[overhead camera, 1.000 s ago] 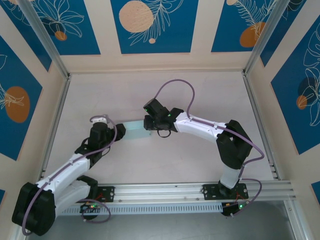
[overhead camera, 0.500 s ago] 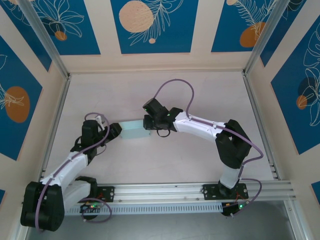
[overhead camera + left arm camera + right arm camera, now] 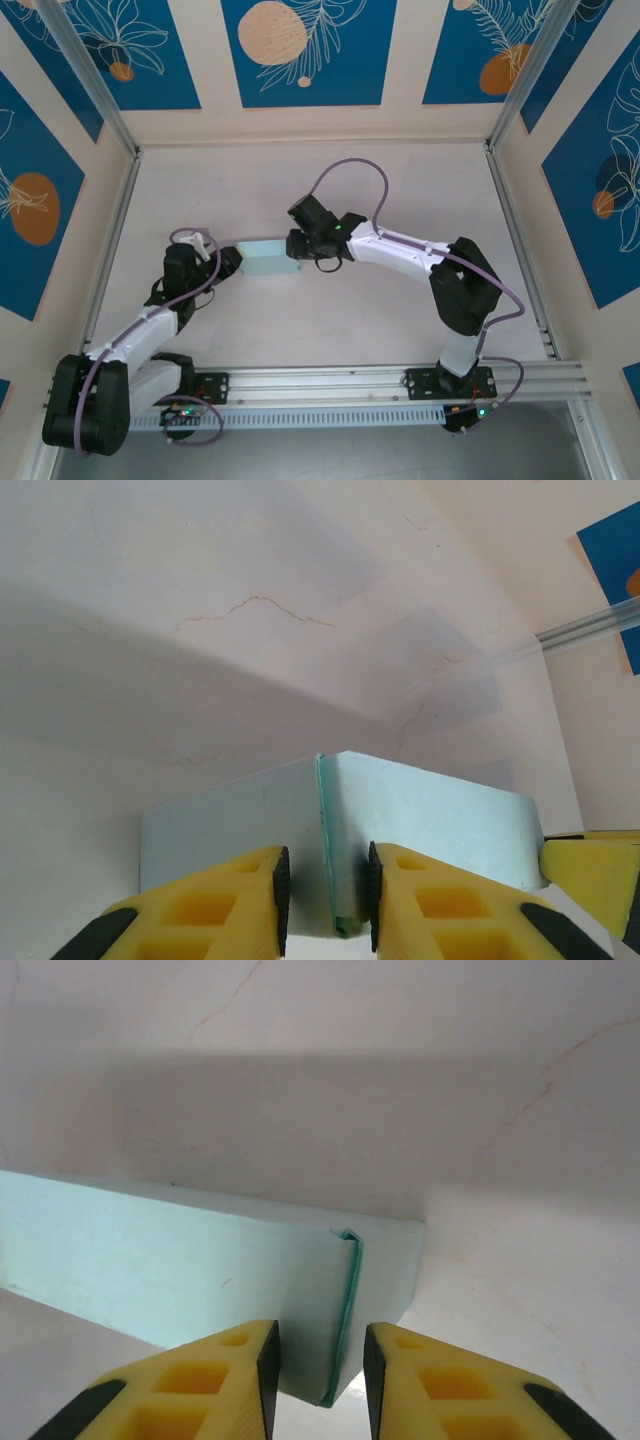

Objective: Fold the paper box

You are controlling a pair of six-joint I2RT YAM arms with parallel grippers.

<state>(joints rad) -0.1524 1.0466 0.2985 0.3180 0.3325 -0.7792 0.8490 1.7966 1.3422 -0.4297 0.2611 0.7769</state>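
Top view: the pale light-blue thin-card paper box (image 3: pixel 265 261) lies on the table (image 3: pixel 330 190), between the left gripper (image 3: pixel 233 262) and the right gripper (image 3: pixel 296 246), one at each end

Left wrist view: the left gripper (image 3: pixel 325 865) stands narrow, jaws astride the raised seam on the box's end, with a sliver of gap either side

Right wrist view: the right gripper (image 3: pixel 318 1345) is likewise narrow astride the other end's flap edge, not pinching it. The box looks closed; any contents are hidden. My worry: a squeeze off the seam could crumple the card, or an uneven push could spring a flap
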